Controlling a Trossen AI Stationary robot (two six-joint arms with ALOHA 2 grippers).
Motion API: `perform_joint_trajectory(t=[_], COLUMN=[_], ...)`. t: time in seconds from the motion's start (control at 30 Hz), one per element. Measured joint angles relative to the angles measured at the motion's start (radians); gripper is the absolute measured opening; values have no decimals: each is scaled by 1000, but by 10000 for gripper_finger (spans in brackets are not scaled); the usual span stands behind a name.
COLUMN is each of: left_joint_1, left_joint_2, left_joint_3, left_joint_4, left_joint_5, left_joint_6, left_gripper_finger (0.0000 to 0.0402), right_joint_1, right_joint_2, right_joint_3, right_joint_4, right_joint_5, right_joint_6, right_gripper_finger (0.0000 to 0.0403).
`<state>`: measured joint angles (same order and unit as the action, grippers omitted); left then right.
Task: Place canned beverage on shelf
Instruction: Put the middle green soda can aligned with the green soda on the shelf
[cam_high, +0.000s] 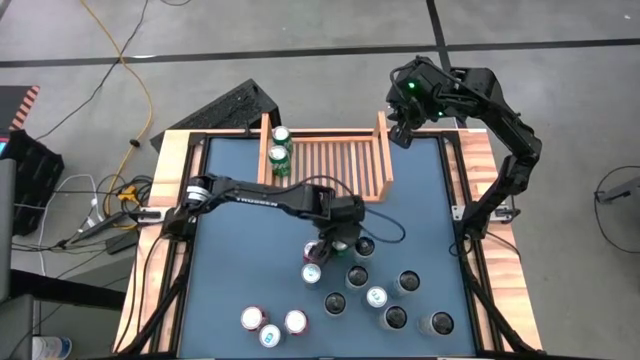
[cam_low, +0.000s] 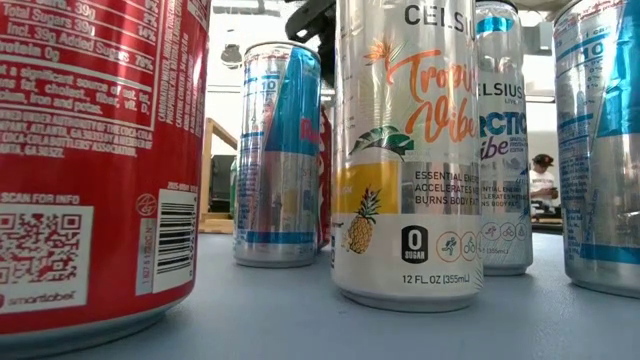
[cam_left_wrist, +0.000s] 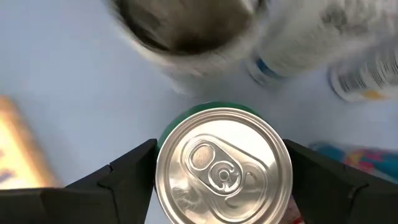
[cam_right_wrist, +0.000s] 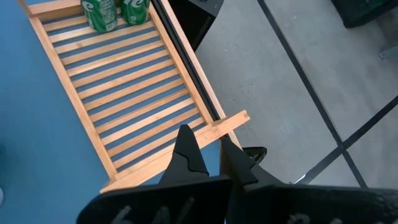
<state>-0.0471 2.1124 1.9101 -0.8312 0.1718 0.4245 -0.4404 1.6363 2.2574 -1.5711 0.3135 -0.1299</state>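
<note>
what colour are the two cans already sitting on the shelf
Green, clearest in the right wrist view: two green cans at one end of the shelf.

2 cans in shelf left end | loose cans on table in front

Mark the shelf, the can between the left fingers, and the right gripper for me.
shelf (cam_high: 335, 160): high view, bare slatted base.
green can (cam_left_wrist: 224, 168): left wrist view, silver lid by the pull tab.
right gripper (cam_right_wrist: 208, 155): right wrist view, midway between its fingertips.
</note>
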Motion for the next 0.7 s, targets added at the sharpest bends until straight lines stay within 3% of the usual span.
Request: perform_joint_trajectory(t=[0.23, 0.4, 0.7], left_joint_1=[40, 110, 233], left_joint_2=[0, -22, -132], left_joint_3=[117, 195, 176], left_joint_4=[-83, -279, -428], left_joint_5=[-27, -62, -92], left_joint_6=[32, 61, -4], left_gripper_finger=[290, 292, 295], right_joint_1=[0, 0, 0], right_joint_2=[0, 0, 0], right_joint_3=[0, 0, 0], right_joint_4=[0, 0, 0], right_joint_5=[0, 0, 0], right_joint_6=[-2, -2, -2], right_gripper_finger=[0, 0, 0])
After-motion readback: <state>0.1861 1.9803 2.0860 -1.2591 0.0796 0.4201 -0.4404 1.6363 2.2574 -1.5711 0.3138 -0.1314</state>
